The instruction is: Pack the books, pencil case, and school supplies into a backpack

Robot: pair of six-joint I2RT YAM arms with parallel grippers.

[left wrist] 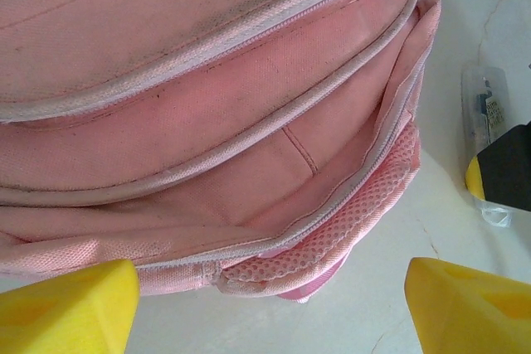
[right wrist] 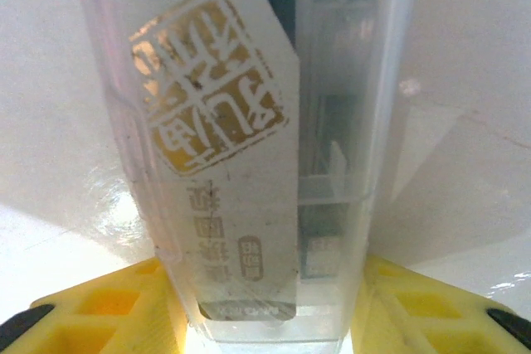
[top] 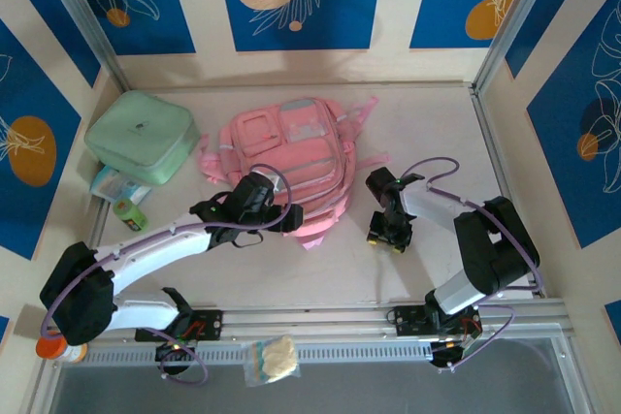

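In the middle of the table, seen from above, the pink backpack (top: pixel 291 147) lies flat. The left gripper (top: pixel 277 212) sits at the backpack's near edge. The right gripper (top: pixel 386 239) is down at the tabletop just right of the backpack, apart from it. A mint-green case (top: pixel 141 138) lies to the backpack's left.

From the left wrist, the backpack (left wrist: pixel 207 122) shows a zip pocket. The left gripper (left wrist: pixel 265 321) has its yellow fingertips (left wrist: pixel 66 304) spread wide just short of the backpack's edge, holding nothing. Right of the backpack lies a clear plastic box (left wrist: pixel 485 113), with a yellow and black finger of the right gripper beside it.

From the right wrist, the clear plastic box (right wrist: pixel 249 163) bears a gold seal label (right wrist: pixel 207 80). It sits between the right gripper's (right wrist: pixel 265 312) yellow fingers (right wrist: pixel 108 304), which rest against both its sides.
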